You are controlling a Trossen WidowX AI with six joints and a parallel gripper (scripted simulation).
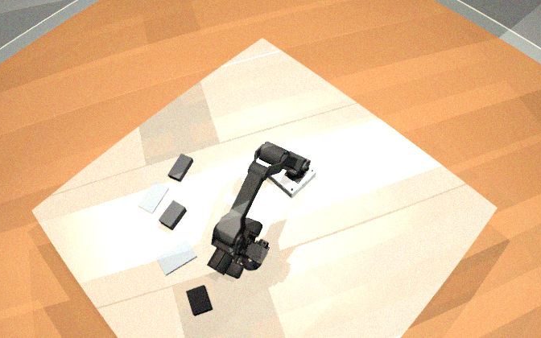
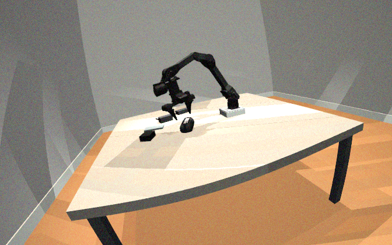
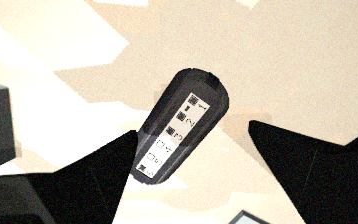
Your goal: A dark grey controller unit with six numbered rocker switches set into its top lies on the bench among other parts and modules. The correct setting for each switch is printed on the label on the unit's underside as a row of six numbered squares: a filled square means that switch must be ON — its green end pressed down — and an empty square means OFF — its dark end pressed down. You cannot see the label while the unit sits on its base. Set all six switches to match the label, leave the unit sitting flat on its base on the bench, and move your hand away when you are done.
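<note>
The dark grey controller unit [image 2: 186, 125] [image 3: 165, 131] lies on the bench with its underside label facing up in the wrist view. The white label [image 3: 174, 134] shows squares 1, 2 and 3 filled, 4 and 5 empty, and 6 filled; the last numeral is blurred. The rocker switches are hidden beneath the unit. My gripper [image 2: 182, 116] [image 3: 192, 130] is wide open and empty above the unit. In the wrist view its fingertips stand on either side of the unit. In the top view the arm mostly hides the unit.
Two dark boxes [image 1: 180, 167] [image 1: 172, 214], two pale plates [image 1: 154, 197] [image 1: 176, 257] and a black box [image 1: 200, 300] [image 2: 147, 136] lie to the left of the arm in the top view. A dark box [image 3: 0, 127] shows at the wrist view's left edge. The arm's pale base [image 2: 231, 112] stands farther back.
</note>
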